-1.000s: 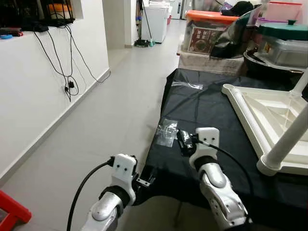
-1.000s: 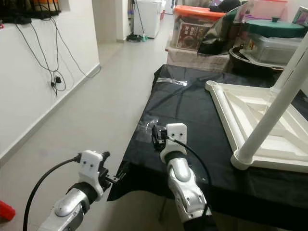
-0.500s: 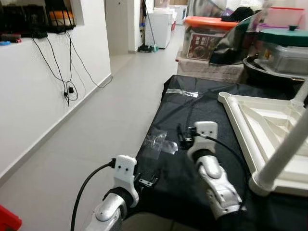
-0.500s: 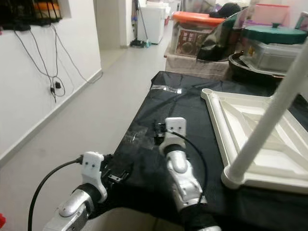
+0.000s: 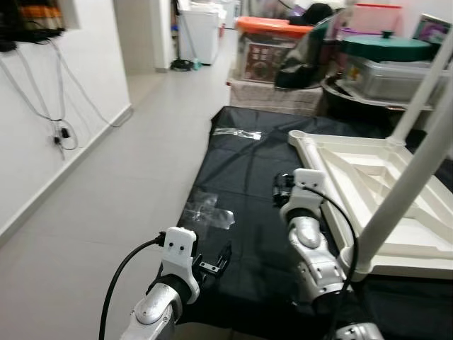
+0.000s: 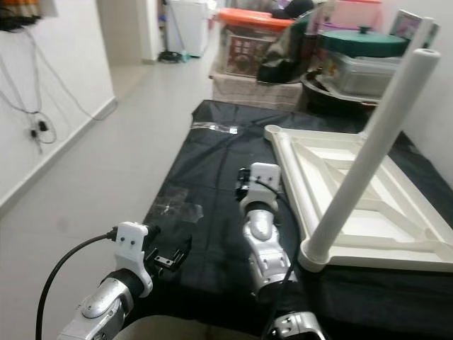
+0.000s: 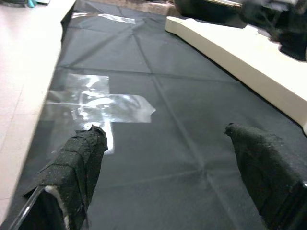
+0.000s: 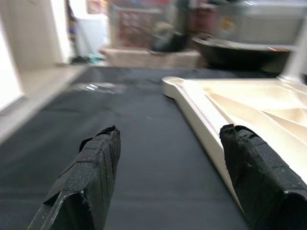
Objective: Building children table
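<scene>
2 round white legs rise from ribbed tabletop on black cloth.

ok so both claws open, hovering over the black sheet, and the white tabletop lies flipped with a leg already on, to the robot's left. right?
Not quite: the tabletop lies to the robot's right, not its left, as the left eye view shows. The rest holds: left claw and right claw are open over the black sheet, and the tabletop is upside down with a leg standing on it.
</scene>
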`<state>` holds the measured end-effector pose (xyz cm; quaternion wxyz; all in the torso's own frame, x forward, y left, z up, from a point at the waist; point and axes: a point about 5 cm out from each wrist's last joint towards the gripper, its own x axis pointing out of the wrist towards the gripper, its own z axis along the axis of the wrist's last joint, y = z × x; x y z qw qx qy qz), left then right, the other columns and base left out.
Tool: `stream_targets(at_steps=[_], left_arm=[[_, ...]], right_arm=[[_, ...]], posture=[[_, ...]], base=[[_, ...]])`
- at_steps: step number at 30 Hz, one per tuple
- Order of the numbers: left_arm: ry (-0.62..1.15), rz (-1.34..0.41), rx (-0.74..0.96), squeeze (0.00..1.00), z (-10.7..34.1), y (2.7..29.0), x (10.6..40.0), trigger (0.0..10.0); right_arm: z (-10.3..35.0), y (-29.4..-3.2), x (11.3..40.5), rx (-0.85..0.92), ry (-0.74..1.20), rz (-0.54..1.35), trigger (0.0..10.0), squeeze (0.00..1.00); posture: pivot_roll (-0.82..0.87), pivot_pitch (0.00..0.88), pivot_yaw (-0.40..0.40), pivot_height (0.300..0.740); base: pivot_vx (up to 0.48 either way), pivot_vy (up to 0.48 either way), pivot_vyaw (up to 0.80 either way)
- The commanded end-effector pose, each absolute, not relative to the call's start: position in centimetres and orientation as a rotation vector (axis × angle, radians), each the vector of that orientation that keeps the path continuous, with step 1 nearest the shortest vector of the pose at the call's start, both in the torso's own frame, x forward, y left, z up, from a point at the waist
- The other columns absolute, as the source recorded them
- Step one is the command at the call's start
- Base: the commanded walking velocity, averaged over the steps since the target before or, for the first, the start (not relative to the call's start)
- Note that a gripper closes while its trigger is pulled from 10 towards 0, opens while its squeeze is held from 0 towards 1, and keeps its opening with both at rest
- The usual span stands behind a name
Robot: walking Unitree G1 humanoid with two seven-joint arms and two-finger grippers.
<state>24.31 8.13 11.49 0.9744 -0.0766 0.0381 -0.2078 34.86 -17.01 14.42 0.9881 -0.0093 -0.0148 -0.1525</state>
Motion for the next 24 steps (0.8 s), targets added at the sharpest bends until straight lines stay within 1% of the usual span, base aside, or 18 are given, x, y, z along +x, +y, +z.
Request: stream_targets(at_steps=[1, 2, 4, 7, 8, 9, 10, 11, 12, 14, 15, 17, 21, 23, 24], left_arm=[[0.096, -0.424, -0.159, 0.0, 11.3, 8.1, 24.1, 10.0], [0.096, -0.424, -0.159, 0.0, 11.3, 8.1, 24.1, 10.0], [0.098, -0.425, -0.158, 0.0, 11.3, 8.1, 24.1, 10.0], [0.1, -0.427, -0.157, 0.0, 11.3, 8.1, 24.0, 10.0], [0.1, -0.427, -0.157, 0.0, 11.3, 8.1, 24.0, 10.0], [0.1, -0.427, -0.157, 0.0, 11.2, 8.1, 24.0, 10.0], [0.1, -0.427, -0.157, 0.0, 11.2, 8.1, 24.0, 10.0], [0.101, -0.427, -0.158, 0.0, 11.2, 8.1, 24.0, 10.0], [0.101, -0.427, -0.158, 0.0, 11.2, 8.1, 24.0, 10.0], [0.104, -0.429, -0.16, 0.0, 11.3, 8.1, 23.9, 10.0], [0.104, -0.429, -0.16, 0.0, 11.3, 8.1, 23.9, 10.0], [0.106, -0.429, -0.161, 0.0, 11.3, 8.1, 23.8, 10.0], [0.108, -0.429, -0.163, 0.0, 11.3, 8.1, 23.7, 10.0], [0.108, -0.428, -0.163, 0.0, 11.4, 8.1, 23.6, 10.0], [0.108, -0.428, -0.164, 0.0, 11.5, 8.1, 23.5, 10.0]], right_arm=[[14.0, -19.9, 34.9, -0.035, 0.008, -0.444, 10.0, 0.0], [14.0, -19.9, 34.9, -0.035, 0.008, -0.444, 10.0, 0.0], [13.8, -22.5, 34.8, -0.035, 0.033, -0.55, 10.0, 0.0], [13.6, -25.5, 34.0, -0.047, 0.057, -0.691, 10.0, 0.0], [13.6, -25.5, 34.0, -0.047, 0.057, -0.691, 10.0, 0.0], [13.6, -26.5, 33.5, -0.076, 0.063, -0.757, 10.0, 0.0], [13.6, -26.5, 33.5, -0.076, 0.063, -0.757, 10.0, 0.0], [13.5, -27.5, 32.9, -0.095, 0.076, -0.816, 10.0, 0.0], [13.5, -27.5, 32.9, -0.095, 0.076, -0.816, 10.0, 0.0], [13.0, -29.3, 31.4, -0.148, 0.118, -0.91, 10.0, 0.0], [13.0, -29.3, 31.4, -0.148, 0.118, -0.91, 10.0, 0.0], [12.4, -30.2, 30.4, -0.203, 0.175, -0.965, 10.0, 0.0], [12.2, -30.7, 30.0, -0.236, 0.224, -1.006, 10.0, 0.0], [12.3, -30.6, 30.3, -0.207, 0.22, -1.003, 10.0, 0.0], [12.7, -30.0, 31.1, -0.139, 0.193, -0.949, 10.0, 0.0]], posture=[[0.06, 0.0, -0.076, 0.74], [0.06, 0.0, -0.076, 0.74], [0.06, 0.0, -0.076, 0.74], [0.05, 0.0, -0.074, 0.74], [0.05, 0.0, -0.074, 0.74], [0.05, 0.0, -0.074, 0.74], [0.05, 0.0, -0.074, 0.74], [0.05, 0.0, -0.071, 0.74], [0.05, 0.0, -0.071, 0.74], [0.05, 0.0, -0.065, 0.74], [0.05, 0.0, -0.065, 0.74], [0.05, 0.0, -0.068, 0.74], [0.05, 0.0, -0.067, 0.74], [0.05, 0.0, -0.067, 0.74], [0.04, 0.0, -0.064, 0.74]], base=[[0.0, 0.0, 0.0], [0.0, 0.0, 0.0], [0.0, 0.0, 0.0], [0.0, 0.0, 0.0], [0.0, 0.0, 0.0], [0.0, 0.0, 0.0], [0.0, 0.0, 0.0], [0.0, 0.0, 0.0], [0.0, 0.0, 0.0], [0.0, 0.0, 0.0], [0.0, 0.0, 0.0], [0.0, 0.0, 0.0], [0.0, 0.0, 0.0], [0.0, 0.0, 0.0], [0.0, 0.0, 0.0]])
